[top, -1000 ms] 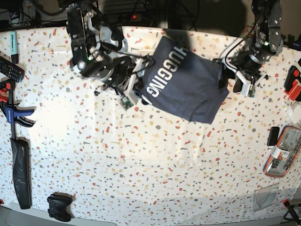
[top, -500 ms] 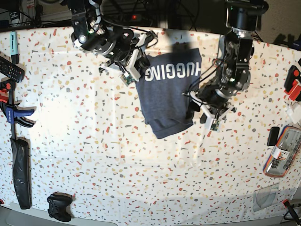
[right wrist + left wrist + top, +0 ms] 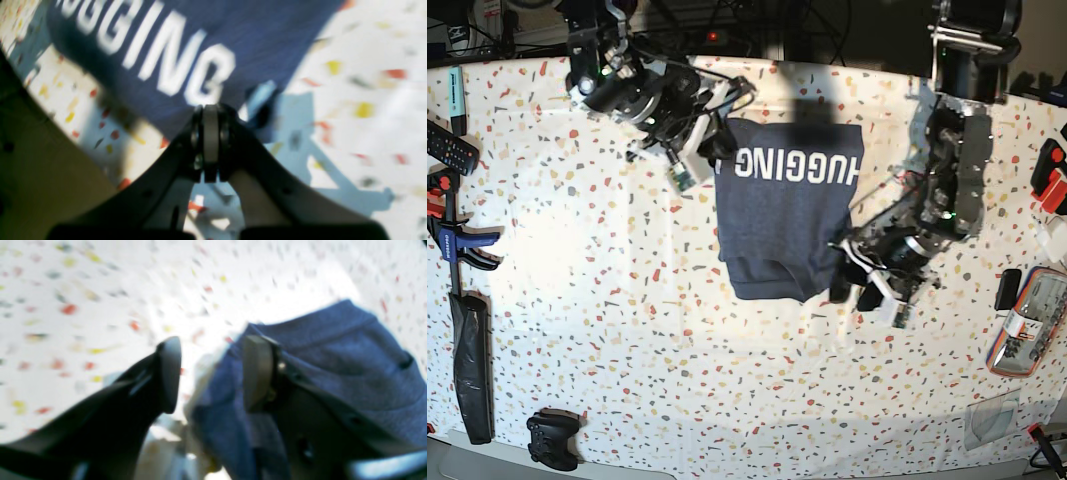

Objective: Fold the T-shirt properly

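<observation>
- The T-shirt (image 3: 787, 215) lies folded on the speckled bench (image 3: 627, 330), lettering up, its long axis running from the lettered far edge toward the near hem.
- The right pincer (image 3: 210, 113) is clenched on the shirt's lettered corner, at the far left of the base view.
- The left pincer (image 3: 208, 373) stands released at the near hem corner, one pad over cloth, the other over bare bench.
- The hem lies just beside the left pincer, so that arm looks nearer for any next fold.
</observation>
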Available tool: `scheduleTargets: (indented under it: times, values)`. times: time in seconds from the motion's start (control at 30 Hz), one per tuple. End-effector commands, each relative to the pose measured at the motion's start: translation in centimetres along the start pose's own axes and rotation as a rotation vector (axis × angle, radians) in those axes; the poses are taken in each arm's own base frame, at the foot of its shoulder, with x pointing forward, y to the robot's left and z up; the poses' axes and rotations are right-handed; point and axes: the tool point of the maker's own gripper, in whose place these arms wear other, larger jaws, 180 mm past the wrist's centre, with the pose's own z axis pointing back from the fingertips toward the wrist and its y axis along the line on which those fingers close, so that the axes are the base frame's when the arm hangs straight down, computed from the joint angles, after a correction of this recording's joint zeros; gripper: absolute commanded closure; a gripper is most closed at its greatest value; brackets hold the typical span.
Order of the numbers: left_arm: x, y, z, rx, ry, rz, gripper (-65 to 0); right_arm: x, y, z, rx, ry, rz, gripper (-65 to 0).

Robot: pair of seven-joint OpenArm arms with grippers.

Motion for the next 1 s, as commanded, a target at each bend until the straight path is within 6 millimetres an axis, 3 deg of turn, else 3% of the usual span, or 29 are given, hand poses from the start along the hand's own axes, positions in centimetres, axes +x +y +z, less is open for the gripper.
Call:
scheduleTargets:
  times: [0.0,0.2,0.37,0.53,0.8,0.97]
  values:
    - [2.3,0.5,0.7,-0.005,-0.062,-0.012,-22.8,1.5,-0.4,0.7,-0.012,-0.058,0.005,0.0]
    - [0.3,1.4,5.1,0.007,-0.012,-0.042,-8.1,1.5,-3.7,4.6,-0.150,-0.090,-0.023,0.0]
    - [-1.3,1.9,10.1,0.060,-0.039,0.031,0.0,0.3,-4.4,8.2,-0.202,-0.096,-0.098,0.0]
    - [-3.6,2.9,15.8,0.156,-0.011,0.078,0.0,-2.6,-4.0,11.6,-0.238,-0.045,-0.181,0.0]
    - [-9.5,4.7,24.1,0.315,0.156,0.124,0.0,-8.7,-3.4,16.4,-0.327,0.084,-0.342,0.0]
    - [-13.3,4.5,28.4,0.365,0.284,0.163,0.0,-12.2,-2.7,18.7,-0.407,0.178,-0.457,0.0]
